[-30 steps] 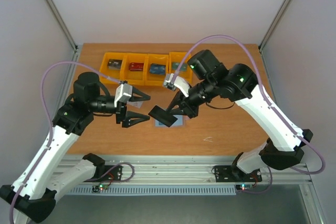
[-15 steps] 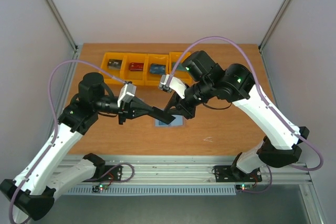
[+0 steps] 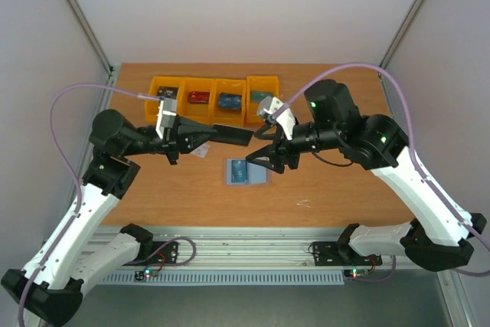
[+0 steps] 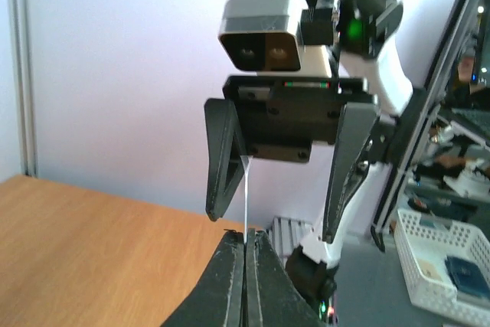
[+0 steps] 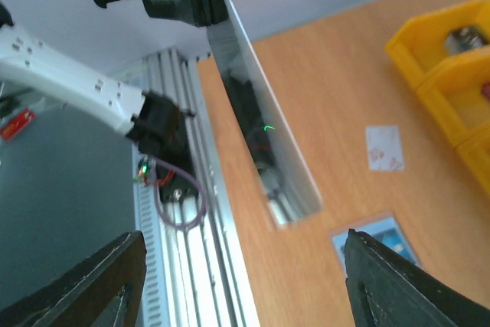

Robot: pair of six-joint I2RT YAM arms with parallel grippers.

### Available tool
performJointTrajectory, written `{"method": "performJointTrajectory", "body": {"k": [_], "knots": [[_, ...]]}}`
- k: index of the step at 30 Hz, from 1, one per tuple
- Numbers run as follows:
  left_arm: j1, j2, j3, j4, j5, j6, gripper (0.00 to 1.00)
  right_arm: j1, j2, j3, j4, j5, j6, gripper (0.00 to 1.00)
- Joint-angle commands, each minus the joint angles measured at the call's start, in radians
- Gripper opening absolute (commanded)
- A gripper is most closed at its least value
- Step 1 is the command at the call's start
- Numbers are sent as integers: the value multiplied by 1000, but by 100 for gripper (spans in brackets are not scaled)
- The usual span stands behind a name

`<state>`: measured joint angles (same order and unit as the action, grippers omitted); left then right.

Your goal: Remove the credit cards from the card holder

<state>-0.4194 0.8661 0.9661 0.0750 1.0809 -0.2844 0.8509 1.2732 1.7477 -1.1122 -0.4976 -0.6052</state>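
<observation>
The card holder (image 3: 259,177) lies open and flat on the table, light blue-grey, with a blue card (image 3: 239,171) in it; its corner shows in the right wrist view (image 5: 380,237). My left gripper (image 3: 211,135) is shut on a thin credit card (image 3: 233,135), held in the air behind the holder. That card is edge-on in the left wrist view (image 4: 246,189), between the closed fingers (image 4: 230,281), and shiny in the right wrist view (image 5: 264,132). My right gripper (image 3: 268,152) stands open just right of it, empty. A pale card (image 3: 200,152) lies on the table.
Several orange bins (image 3: 214,99) holding small items stand in a row at the back of the table, seen too at the right wrist view's edge (image 5: 448,59). The aluminium rail (image 5: 191,266) runs along the table's near edge.
My left gripper closed on the card that the right gripper held. The right gripper opened and let go, then drew back to the right. The left arm carried the card back and up.
</observation>
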Motion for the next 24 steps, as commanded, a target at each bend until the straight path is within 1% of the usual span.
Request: {"method": "performJointTrajectory", "body": {"k": [1, 4, 7, 8, 11, 14, 15, 16, 17, 18, 19, 20, 21, 22, 24], "knots": [[9, -29, 13, 258, -16, -233, 0, -23, -67, -91, 319, -60, 87, 68], [10, -45, 15, 247, -12, -241, 0, -29, -74, -129, 395, -77, 131, 53], [9, -58, 7, 246, -10, -241, 0, -30, -71, -138, 434, -98, 162, 42], [9, -61, 4, 246, -12, -242, 0, -30, -67, -135, 437, -99, 169, 35], [9, -70, -5, 250, -17, -246, 0, -30, -60, -124, 428, -129, 177, 3], [9, -88, -21, 225, -43, -241, 0, -30, -68, -118, 400, -137, 172, 1], [12, -97, -30, 189, -54, -212, 15, -30, -68, -107, 355, -122, 159, 1], [18, -111, -32, 118, -65, -177, 30, -31, -65, -91, 316, -94, 139, 1], [25, -124, -25, 8, -74, -92, 43, -30, -54, -68, 255, -44, 118, 1], [27, -139, -8, -143, -85, 85, 47, -29, -36, -46, 146, 9, 96, 1], [27, -150, 11, -275, -100, 210, 48, -27, 0, -22, 58, 65, 74, 1], [28, -160, 30, -413, -112, 393, 48, -18, 31, -4, -19, 107, 52, 1], [28, -169, 50, -539, -125, 528, 50, -1, 55, 11, -84, 143, 31, 1], [28, -175, 68, -646, -140, 723, 51, 29, 70, 17, -123, 190, 14, 1], [28, -177, 105, -824, -179, 914, 53, 92, 78, 7, -147, 292, -11, 1]]}}
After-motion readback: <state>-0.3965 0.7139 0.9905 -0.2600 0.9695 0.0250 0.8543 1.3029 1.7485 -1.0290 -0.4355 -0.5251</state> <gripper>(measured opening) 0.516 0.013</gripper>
